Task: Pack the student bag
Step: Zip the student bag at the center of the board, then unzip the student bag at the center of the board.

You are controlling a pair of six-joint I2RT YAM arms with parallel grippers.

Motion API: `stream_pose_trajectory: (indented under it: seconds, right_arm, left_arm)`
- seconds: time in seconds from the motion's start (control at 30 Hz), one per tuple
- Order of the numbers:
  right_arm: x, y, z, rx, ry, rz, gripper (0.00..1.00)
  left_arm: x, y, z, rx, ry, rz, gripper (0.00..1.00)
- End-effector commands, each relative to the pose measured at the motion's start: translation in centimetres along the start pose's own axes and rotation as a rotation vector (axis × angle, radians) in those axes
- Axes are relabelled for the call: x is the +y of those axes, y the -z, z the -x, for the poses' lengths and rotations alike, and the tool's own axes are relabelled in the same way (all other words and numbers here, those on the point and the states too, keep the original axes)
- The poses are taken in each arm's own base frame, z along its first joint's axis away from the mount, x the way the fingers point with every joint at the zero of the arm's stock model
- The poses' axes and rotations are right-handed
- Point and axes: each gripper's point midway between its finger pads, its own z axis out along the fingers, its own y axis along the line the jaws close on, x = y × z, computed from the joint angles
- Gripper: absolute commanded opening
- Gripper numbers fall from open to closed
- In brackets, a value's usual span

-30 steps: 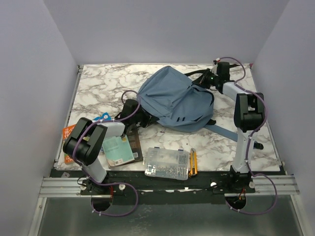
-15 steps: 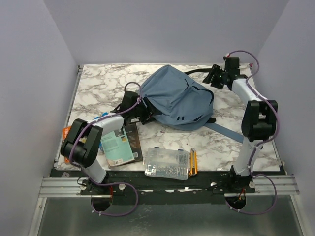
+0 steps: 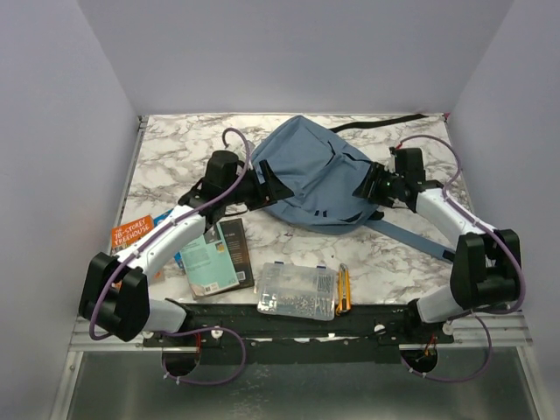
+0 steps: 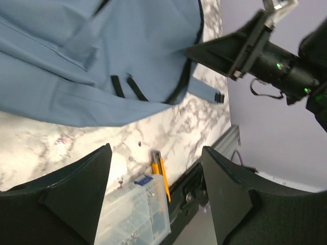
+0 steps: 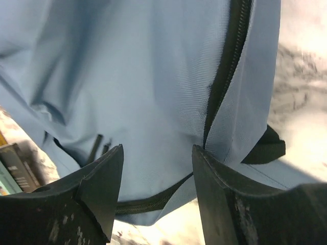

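Across the middle of the bench point(image 3: 175, 149): the backpack point(image 3: 306, 175) is laid flat, blue-grey, with a strap point(image 3: 411, 236) trailed out to the right.
Left jaws: spread wide, nothing gripped, moving well above the backpack's left part.
Right jaws: spread too, nothing pinched, pointed at the backpack's right side by the black zip point(image 5: 225, 66).
Near edge: a clear parts box point(image 3: 297, 290) and a yellow cutter point(image 3: 343, 289) are set side by side.
Near left: a teal book point(image 3: 206, 267) and an orange book point(image 3: 131, 234) are laid flat.
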Motion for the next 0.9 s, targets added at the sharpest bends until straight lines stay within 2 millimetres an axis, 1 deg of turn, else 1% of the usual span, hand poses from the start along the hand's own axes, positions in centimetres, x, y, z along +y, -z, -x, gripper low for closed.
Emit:
stream_pose_trajectory:
  seconds: [0.0, 0.07, 0.1, 0.2, 0.23, 0.27, 0.33, 0.4, 0.43, 0.53, 0.63, 0.77, 0.87]
  right_arm:
    - [-2.9, 0.0, -2.7, 0.0, -0.015, -0.082, 0.61]
    - [-4.1, -0.6, -4.6, 0.056, -0.048, -0.12, 0.61]
    - [-4.6, -0.8, -5.2, 0.063, -0.065, -0.132, 0.62]
    - [-5.6, -1.3, -6.6, 0.049, -0.089, -0.144, 0.64]
    - [-5.6, -1.5, -6.8, 0.054, -0.087, -0.136, 0.64]
    - [-5.4, -1.6, -6.9, 0.053, -0.085, -0.124, 0.65]
    - [-4.6, -1.4, -6.5, 0.046, -0.083, -0.082, 0.65]
    - [-3.2, -0.7, -5.6, 0.031, -0.083, -0.034, 0.66]
    - [-2.9, -0.3, -5.2, 0.023, -0.091, -0.034, 0.66]
    - [-3.9, 1.2, -4.6, -0.031, -0.121, -0.116, 0.69]
    - [-4.2, 2.7, -4.4, -0.116, -0.155, -0.121, 0.76]
    - [-4.3, 3.2, -5.9, -0.117, -0.234, -0.101, 0.76]
    - [-3.7, 2.8, -7.0, -0.132, -0.282, -0.028, 0.75]
  left_arm:
    - [-2.9, -0.2, -3.3, 0.131, -0.072, -0.065, 0.73]
    - [-3.7, -0.3, -3.8, 0.139, -0.083, -0.078, 0.73]
    - [-4.0, -0.3, -3.9, 0.142, -0.083, -0.083, 0.73]
    - [-4.3, 0.1, -4.0, 0.133, -0.097, -0.09, 0.73]
    - [-4.3, 0.2, -4.1, 0.135, -0.104, -0.087, 0.73]
    - [-4.3, 0.3, -4.2, 0.133, -0.119, -0.086, 0.73]
    - [-4.3, 0.3, -4.5, 0.144, -0.151, -0.088, 0.73]
    - [-4.8, -0.1, -5.2, 0.175, -0.18, -0.102, 0.73]
    - [-5.2, -0.3, -5.6, 0.192, -0.187, -0.114, 0.73]
    - [-6.3, -1.0, -6.8, 0.231, -0.183, -0.139, 0.72]
    - [-7.2, -1.9, -8.1, 0.267, -0.187, -0.163, 0.72]
    - [-8.6, -2.9, -9.4, 0.319, -0.198, -0.207, 0.71]
    - [-9.5, -3.5, -9.8, 0.341, -0.206, -0.227, 0.71]
